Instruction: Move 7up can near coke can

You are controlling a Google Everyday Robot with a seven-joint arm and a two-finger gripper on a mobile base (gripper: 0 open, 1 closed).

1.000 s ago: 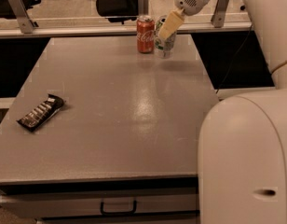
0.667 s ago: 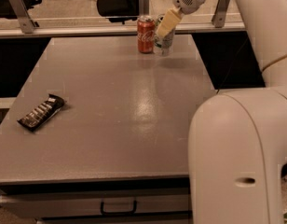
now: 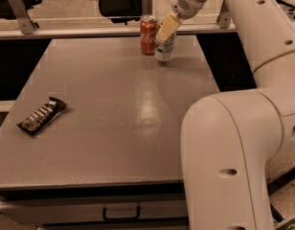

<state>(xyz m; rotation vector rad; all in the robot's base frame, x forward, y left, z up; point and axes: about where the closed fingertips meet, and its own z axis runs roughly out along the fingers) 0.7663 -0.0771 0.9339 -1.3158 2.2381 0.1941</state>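
Observation:
The red coke can stands upright at the far edge of the grey table. The silver-white 7up can with green lettering stands right beside it on its right, nearly touching. My gripper reaches down from the upper right and is opening at the top of the 7up can. A cream finger covers the can's upper part. The can's base is at or just above the table top.
A dark snack bar wrapper lies near the table's left edge. My arm's large white link fills the right foreground. A rail with metal posts runs behind the table. A drawer handle shows below the front edge.
The gripper and the 7up can have shifted slightly left, closer to the coke can. My arm's near link has moved further left in the view.

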